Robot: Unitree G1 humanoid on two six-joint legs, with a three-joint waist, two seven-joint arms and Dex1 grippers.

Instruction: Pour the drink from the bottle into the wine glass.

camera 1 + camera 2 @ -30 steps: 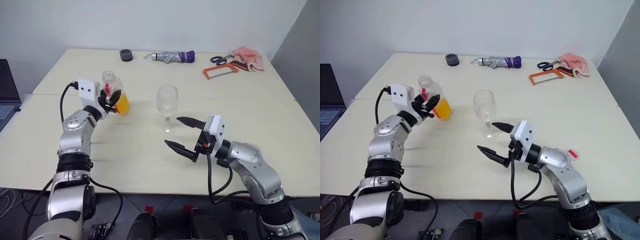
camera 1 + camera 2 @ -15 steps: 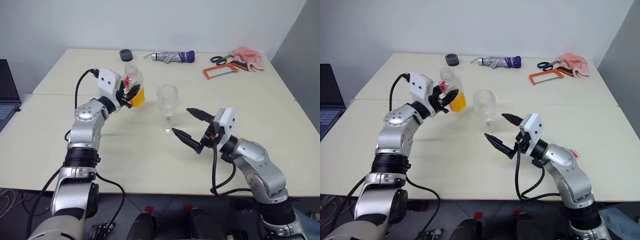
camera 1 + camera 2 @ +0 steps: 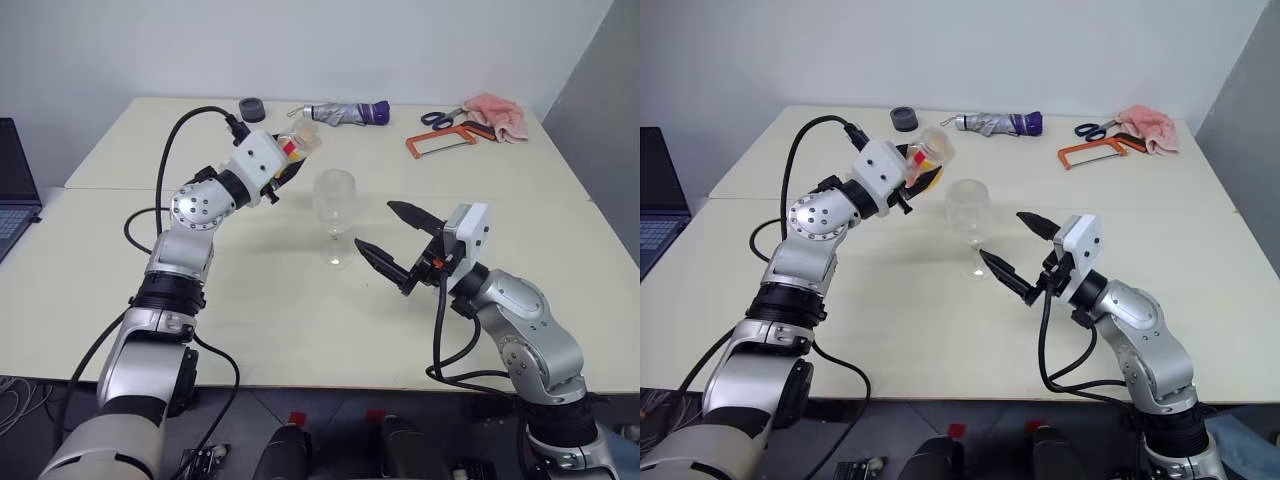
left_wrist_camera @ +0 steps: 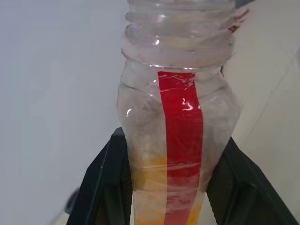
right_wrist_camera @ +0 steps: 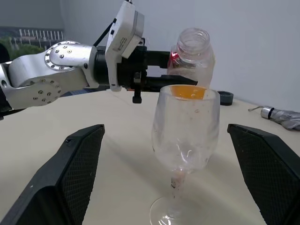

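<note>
The bottle (image 3: 925, 155) is held in the air by the left gripper (image 3: 912, 178), just beside and above the rim of the wine glass (image 3: 334, 208), its open neck tipped toward the glass. The black fingers (image 4: 110, 183) are clamped on the lower body, either side of the red label. No cap is on the neck. The drink (image 4: 150, 187) sits low in the bottle, so the load is judged light; the thin plastic wall would likely dent under a hard squeeze, and a grip low on the body suits it.

The wine glass stands upright on the bench (image 3: 250, 300), empty as far as can be seen. It is judged fragile and top-heavy on its thin stem; the stem or foot is the place to steady it.

The left forearm is raised, wrist reaching across toward the glass. The right gripper (image 3: 388, 247) hovers just beside the glass, near the stem, fingers spread wide, holding nothing.
</note>
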